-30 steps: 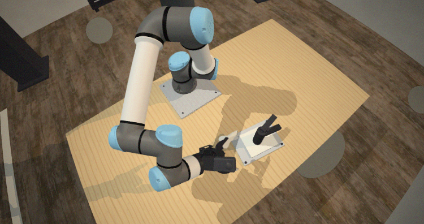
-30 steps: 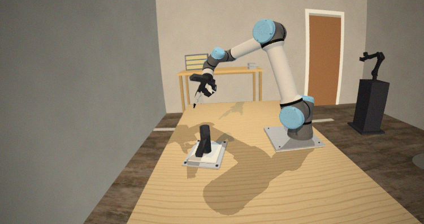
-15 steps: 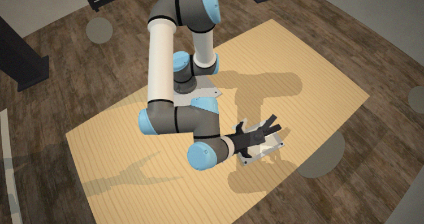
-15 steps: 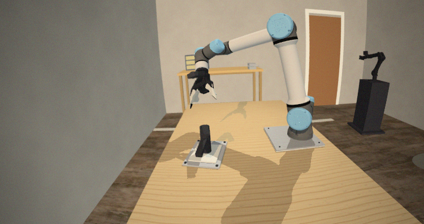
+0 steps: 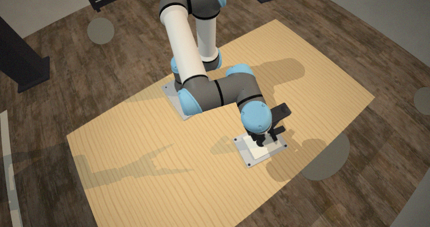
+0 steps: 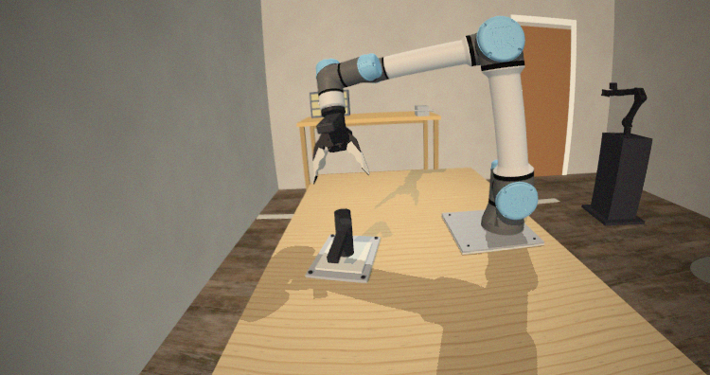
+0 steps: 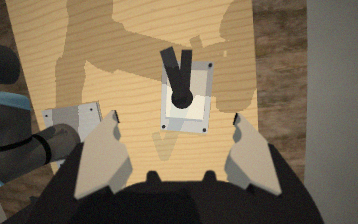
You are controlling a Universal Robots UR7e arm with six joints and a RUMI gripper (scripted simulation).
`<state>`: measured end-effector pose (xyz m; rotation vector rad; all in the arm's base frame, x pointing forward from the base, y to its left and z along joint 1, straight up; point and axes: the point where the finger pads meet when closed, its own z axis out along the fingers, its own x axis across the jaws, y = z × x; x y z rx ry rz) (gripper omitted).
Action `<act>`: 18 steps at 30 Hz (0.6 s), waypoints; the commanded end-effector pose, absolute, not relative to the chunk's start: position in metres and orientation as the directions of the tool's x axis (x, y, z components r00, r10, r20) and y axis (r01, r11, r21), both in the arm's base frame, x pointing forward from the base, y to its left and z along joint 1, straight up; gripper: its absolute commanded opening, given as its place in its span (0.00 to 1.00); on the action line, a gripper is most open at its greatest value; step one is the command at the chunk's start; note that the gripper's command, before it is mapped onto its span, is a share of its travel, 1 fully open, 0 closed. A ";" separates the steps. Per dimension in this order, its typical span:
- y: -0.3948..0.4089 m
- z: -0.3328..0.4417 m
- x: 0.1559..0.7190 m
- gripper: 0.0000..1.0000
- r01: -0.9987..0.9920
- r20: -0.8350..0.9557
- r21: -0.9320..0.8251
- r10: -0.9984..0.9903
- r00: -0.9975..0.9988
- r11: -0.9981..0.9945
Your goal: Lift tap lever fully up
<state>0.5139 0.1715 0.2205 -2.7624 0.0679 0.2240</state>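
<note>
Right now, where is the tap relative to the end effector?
In the wrist view the tap stands on its grey plate directly below the open end effector, centred between its fingers, well clear of them.
</note>
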 end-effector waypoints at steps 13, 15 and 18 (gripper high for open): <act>0.240 0.224 0.494 1.00 0.227 -0.025 -0.093 0.230 0.973 -0.969; 0.245 0.224 0.492 1.00 0.250 -0.018 -0.070 0.251 0.968 -0.966; 0.251 0.225 0.490 1.00 0.276 -0.009 -0.043 0.276 0.961 -0.960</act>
